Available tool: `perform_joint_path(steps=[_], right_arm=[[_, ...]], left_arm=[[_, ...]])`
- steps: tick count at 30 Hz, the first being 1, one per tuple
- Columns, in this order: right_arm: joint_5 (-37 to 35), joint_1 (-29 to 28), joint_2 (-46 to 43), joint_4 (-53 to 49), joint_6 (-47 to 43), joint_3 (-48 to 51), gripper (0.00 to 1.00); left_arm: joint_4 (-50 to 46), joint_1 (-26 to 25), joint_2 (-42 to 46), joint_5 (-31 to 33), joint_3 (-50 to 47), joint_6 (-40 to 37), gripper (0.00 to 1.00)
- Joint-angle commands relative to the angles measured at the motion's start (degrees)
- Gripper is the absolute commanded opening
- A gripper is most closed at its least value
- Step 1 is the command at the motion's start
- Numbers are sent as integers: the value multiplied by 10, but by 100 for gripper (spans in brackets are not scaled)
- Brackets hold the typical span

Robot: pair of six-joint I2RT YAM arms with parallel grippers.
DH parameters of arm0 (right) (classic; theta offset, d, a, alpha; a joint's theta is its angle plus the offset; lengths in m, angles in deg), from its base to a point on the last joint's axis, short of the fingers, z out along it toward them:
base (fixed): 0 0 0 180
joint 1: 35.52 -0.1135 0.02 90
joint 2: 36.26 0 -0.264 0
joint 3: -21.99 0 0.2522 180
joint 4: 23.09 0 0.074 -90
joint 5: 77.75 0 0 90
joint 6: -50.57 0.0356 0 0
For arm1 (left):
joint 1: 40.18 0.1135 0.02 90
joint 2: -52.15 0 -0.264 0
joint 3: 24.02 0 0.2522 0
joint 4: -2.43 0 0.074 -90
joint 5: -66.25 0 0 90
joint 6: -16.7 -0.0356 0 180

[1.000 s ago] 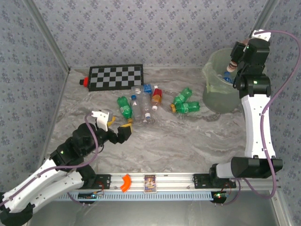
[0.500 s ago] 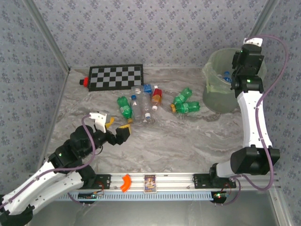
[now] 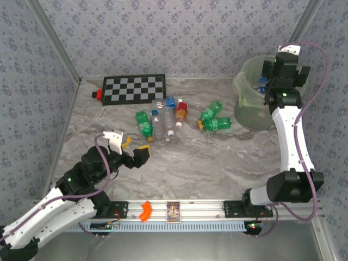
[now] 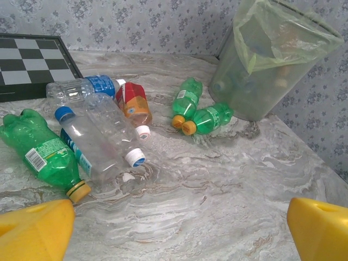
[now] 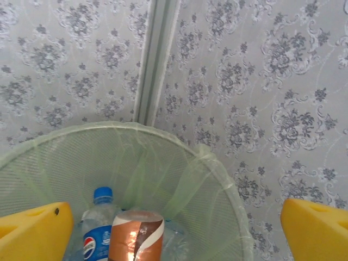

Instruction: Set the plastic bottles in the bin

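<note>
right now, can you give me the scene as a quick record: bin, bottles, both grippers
bin: far right of the table, lined, holds a blue-label bottle and a brown bottle
loose bottles: seven lying on the table, between the checkerboard and the bin
left gripper: open, empty, well above the table on the near side of the loose bottles
right gripper: open, empty, above the bin's mouth

Grey-veined marble bench (image 3: 217, 163); black-and-white checkerboard panel (image 3: 134, 88); green plastic bottles (image 3: 144, 124); clear blue-labelled plastic bottles (image 3: 165, 124); pale-green translucent round bin (image 3: 249, 117).
</note>
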Motion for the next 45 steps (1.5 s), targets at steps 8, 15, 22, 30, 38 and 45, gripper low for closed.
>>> perform_joint_path(steps=[8, 15, 22, 30, 38, 45], right_arm=[[-13, -106, -37, -38, 48, -2, 100], [20, -208, -71, -30, 98, 61, 100], [60, -283, -112, 0, 156, 152, 100], [142, -333, -157, 106, 189, 310, 100], [191, -368, -163, 214, 202, 417, 99], [203, -378, -196, 288, 206, 491, 100]], left_arm=[[-9, -4, -29, 39, 9, 19, 100], [-14, -2, -96, 76, 19, 41, 100], [-17, 47, -174, 71, 27, 96, 97], [8, 143, -272, 4, 29, 139, 80], [39, 183, -370, -34, 47, 162, 63], [83, 201, -433, -41, 50, 168, 62]])
